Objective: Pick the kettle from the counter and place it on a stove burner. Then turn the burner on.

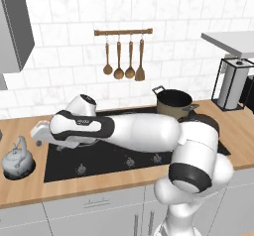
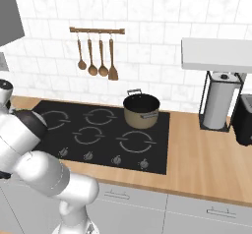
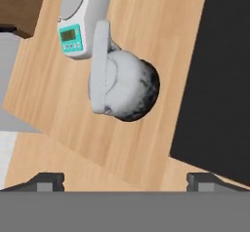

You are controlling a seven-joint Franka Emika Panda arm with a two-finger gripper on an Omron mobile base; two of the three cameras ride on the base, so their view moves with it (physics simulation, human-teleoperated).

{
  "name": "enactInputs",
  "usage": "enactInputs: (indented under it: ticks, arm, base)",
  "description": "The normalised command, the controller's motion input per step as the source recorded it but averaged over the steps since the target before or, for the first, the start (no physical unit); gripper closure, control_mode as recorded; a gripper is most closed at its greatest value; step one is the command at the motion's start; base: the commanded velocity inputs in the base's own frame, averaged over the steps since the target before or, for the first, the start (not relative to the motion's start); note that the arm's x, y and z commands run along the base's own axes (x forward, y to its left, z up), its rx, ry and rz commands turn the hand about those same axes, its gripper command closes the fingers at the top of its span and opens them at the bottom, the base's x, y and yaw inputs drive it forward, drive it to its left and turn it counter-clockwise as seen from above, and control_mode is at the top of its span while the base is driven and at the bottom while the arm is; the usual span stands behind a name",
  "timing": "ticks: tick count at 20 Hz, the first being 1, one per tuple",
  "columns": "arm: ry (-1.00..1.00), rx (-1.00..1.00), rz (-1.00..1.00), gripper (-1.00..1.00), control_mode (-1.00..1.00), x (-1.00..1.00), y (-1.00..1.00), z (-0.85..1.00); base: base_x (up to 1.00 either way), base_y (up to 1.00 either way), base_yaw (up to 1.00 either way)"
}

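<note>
The small silvery-grey kettle (image 1: 18, 161) stands on the wood counter (image 1: 124, 178) just left of the black cooktop (image 1: 99, 160). My arm reaches left across the cooktop, and my gripper (image 1: 37, 140) hangs above and slightly right of the kettle. Looking down from the hand, the kettle (image 3: 126, 87) with its pale arched handle sits ahead of my gripper (image 3: 125, 182), apart from it. The fingertips (image 3: 46, 181) stand wide open with nothing between them. The widest stove burner (image 2: 135, 141) is bare at the cooktop's front right.
A tan pot (image 1: 173, 102) with a black rim sits on the cooktop's back right. A white digital device (image 3: 78, 21) stands right beside the kettle. Wooden utensils (image 1: 124, 61) hang on the tiled wall. A paper towel holder (image 2: 216, 105) stands on the right counter.
</note>
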Motion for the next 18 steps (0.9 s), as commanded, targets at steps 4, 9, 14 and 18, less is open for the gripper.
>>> enactInputs:
  ticks: [4, 9, 14, 18]
  arm:
    - [0.03, -0.02, 0.00, -1.00, -1.00, 0.01, 0.63, -0.03]
    - [0.00, 0.00, -0.05, -1.00, -1.00, 0.06, 0.44, 0.00]
    - [0.00, 0.00, -0.12, -1.00, -1.00, 0.23, 0.31, 0.00]
    - [0.00, 0.00, -0.12, -1.00, -1.00, 0.18, 0.27, -0.15]
  base:
    - [0.00, 0.00, 0.00]
    - [0.00, 0.00, 0.00]
    - [0.00, 0.00, 0.00]
    - [0.00, 0.00, 0.00]
